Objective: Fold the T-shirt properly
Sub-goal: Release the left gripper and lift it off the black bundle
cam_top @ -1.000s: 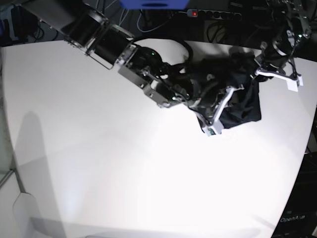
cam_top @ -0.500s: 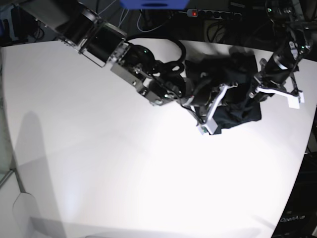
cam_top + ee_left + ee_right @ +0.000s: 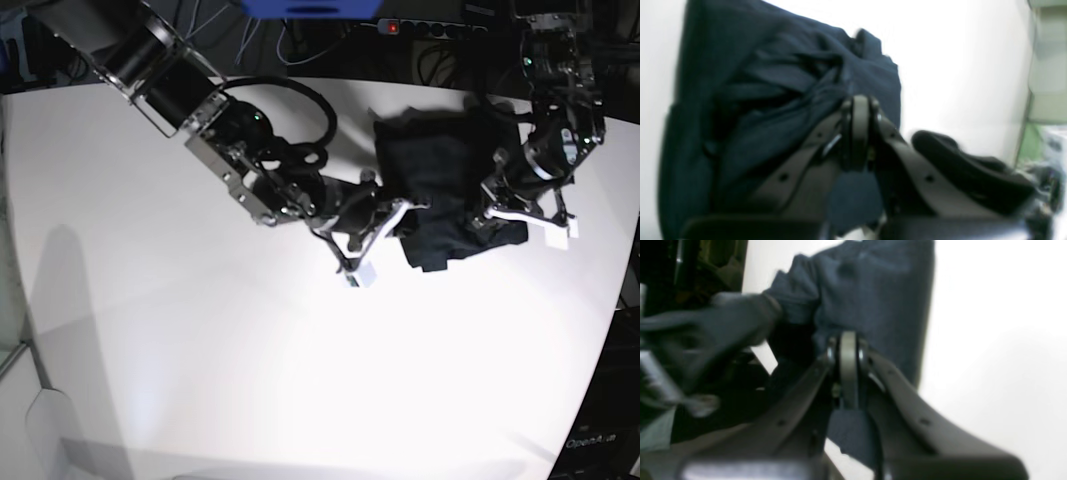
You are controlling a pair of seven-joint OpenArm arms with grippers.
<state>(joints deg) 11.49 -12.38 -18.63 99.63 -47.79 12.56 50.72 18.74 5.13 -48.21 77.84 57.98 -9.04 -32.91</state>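
Observation:
The black T-shirt (image 3: 440,160) lies bunched in a crumpled heap at the back right of the white table (image 3: 220,350). My right gripper (image 3: 400,215) reaches in from the left and is shut at the heap's left edge. My left gripper (image 3: 490,215) is shut at the heap's right side. In the left wrist view the T-shirt (image 3: 756,100) shows creases running to the closed left gripper (image 3: 858,106). The right wrist view has the T-shirt (image 3: 873,290) gathered at the closed right gripper (image 3: 848,340). How the sleeves lie is hidden in the folds.
A power strip (image 3: 430,28) with a red light and loose cables runs along the dark strip behind the table. A blue object (image 3: 310,8) sits at the top edge. The table's curved right edge (image 3: 612,330) is near my left arm.
Both grippers have moved left and a little toward the front. The T-shirt's left part stayed in place as the right gripper moved, so the heap has hardly shifted.

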